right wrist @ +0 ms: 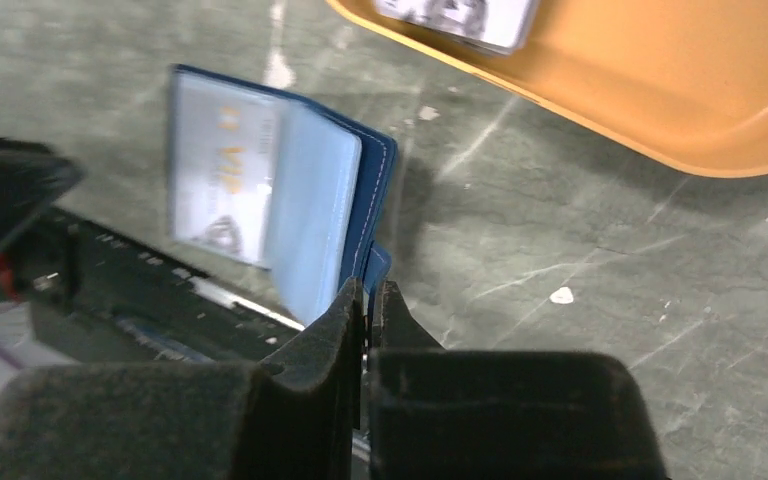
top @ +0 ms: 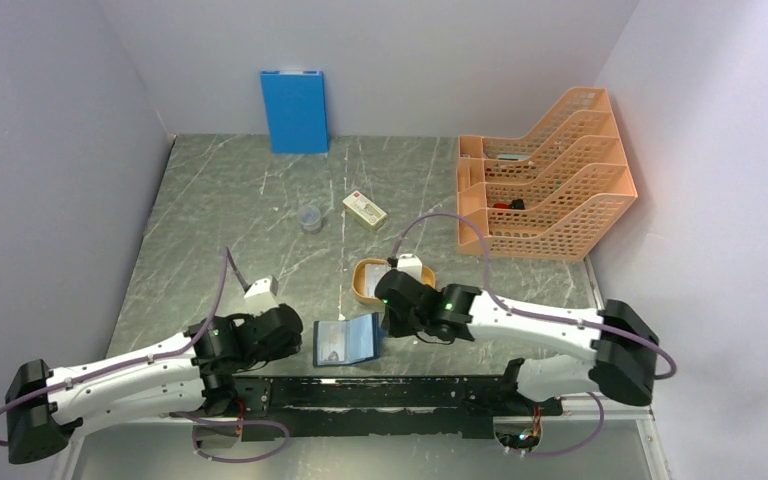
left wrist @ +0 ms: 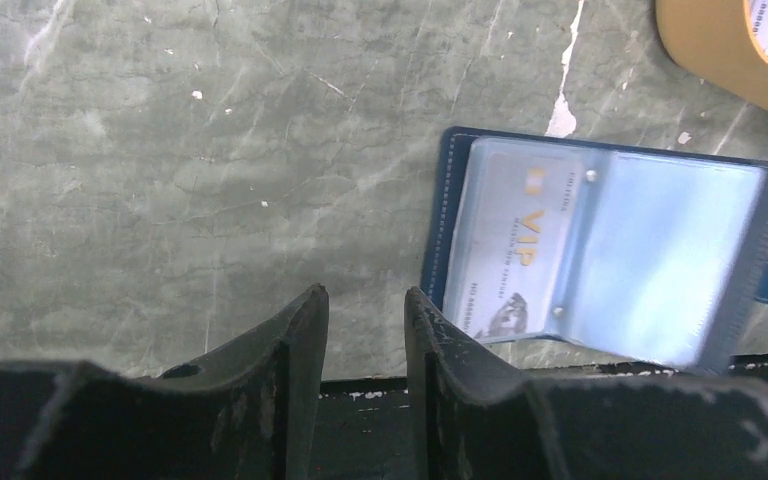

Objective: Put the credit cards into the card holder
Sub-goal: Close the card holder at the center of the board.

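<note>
Grey-green marbled tabletop, enclosed by pale walls.

Containers:
- Navy card holder: lies open and face up at the near edge of the tabletop, just beyond the black rail and between the two arms. Its left clear sleeve holds one credit card with gold "VIP" lettering. The right sleeve shows light blue lining through the plastic and stands somewhat raised in the right wrist view.
- Orange oval tray: beyond the holder and slightly to its right, apart from it. A second credit card lies flat inside, only partly in view.
- Orange tiered rack: at the far right, with small dark items in two tiers, too small to identify.
- Small clear cup: mid-table. Contents cannot be made out.

Other items: blue folder upright against the back wall; cream box with a red mark, near the cup.

Tools:
- Left gripper: fingers spread with a moderate gap and nothing between them, low over the bare tabletop just left of the holder.
- Right gripper: fingers pressed together, tips at the end of the holder's snap tab. The tab is nipped between them.
</note>
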`<action>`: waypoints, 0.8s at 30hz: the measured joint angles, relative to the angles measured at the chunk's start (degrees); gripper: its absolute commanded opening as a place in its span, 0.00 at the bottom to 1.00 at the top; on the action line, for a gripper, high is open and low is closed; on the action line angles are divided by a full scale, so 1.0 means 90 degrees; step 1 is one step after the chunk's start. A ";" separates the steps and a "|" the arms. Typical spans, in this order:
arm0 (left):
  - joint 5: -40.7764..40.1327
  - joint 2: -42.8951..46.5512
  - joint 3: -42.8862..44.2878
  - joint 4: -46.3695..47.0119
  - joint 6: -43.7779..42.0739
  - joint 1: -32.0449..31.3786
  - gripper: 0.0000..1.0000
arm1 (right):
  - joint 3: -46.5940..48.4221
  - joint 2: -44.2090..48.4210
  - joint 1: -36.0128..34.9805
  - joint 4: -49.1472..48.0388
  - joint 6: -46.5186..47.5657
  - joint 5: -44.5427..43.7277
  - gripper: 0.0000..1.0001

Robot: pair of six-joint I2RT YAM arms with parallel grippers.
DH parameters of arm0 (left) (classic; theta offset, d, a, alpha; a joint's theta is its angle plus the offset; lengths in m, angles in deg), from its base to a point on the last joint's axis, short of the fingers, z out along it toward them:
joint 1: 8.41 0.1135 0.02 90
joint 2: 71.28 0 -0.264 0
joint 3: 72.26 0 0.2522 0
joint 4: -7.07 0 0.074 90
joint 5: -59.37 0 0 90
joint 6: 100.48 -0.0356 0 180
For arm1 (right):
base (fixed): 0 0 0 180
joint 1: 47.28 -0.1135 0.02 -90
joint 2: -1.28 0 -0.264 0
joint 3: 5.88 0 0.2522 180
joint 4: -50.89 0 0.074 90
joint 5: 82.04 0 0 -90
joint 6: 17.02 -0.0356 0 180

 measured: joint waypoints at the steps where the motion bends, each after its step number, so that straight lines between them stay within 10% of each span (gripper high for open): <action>1: 0.0000 -0.0027 -0.0022 0.0044 0.0000 0.0000 0.38 | 0.0000 0.0175 0.0000 -0.0012 0.0044 0.0039 0.00; 24: 0.0024 -0.0369 -0.0580 0.0862 -0.0066 0.0000 0.27 | 0.0095 -0.1039 0.0000 -0.2735 -0.0029 0.1829 0.00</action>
